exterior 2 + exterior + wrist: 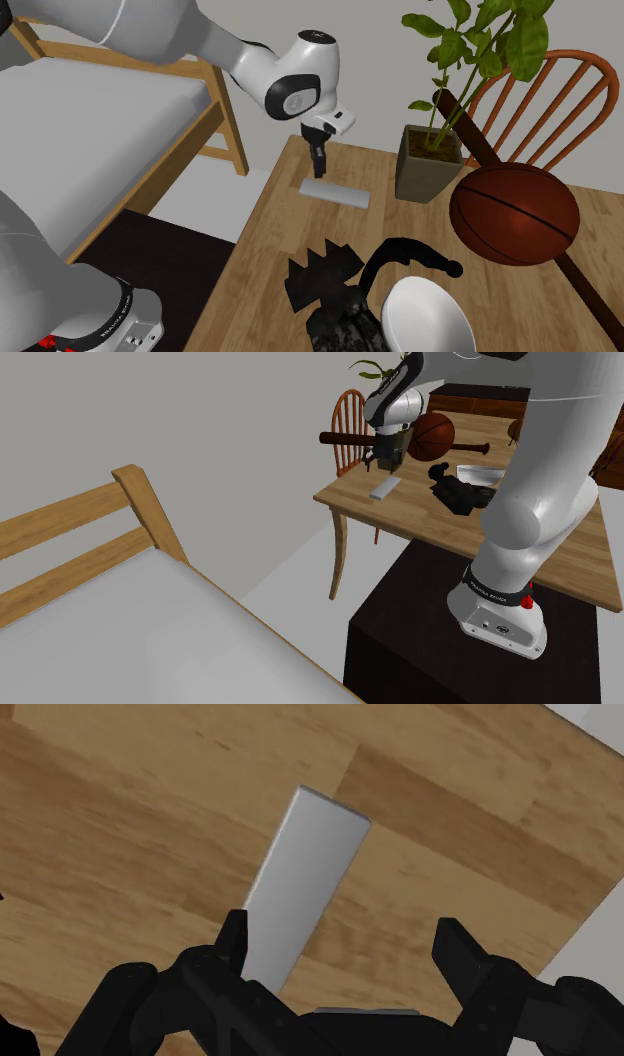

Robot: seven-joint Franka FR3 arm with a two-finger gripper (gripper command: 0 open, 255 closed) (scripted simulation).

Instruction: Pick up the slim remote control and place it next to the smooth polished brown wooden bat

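- Carrying everything, the desk (430,524) is bearing the remote (384,487) flat near its edge, not yet lifted.
- Lying farther back by a ball (433,436), the bat (350,440) is sitting apart from the remote, so grasping, carrying and placing are all left to do.
- Hanging just above the remote's end, the tool (345,934) is standing wide open, gripping nothing. The remote is sitting off-centre, nearer one finger, so the grasp is, I judge, only beginning.

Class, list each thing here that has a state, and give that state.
remote: lying flat on the table, not gripped.
gripper: open, over the remote, holding nothing.
bat: lying on the table.
basketball: resting on the table.
potted plant: upright.
bowl: upright, empty.
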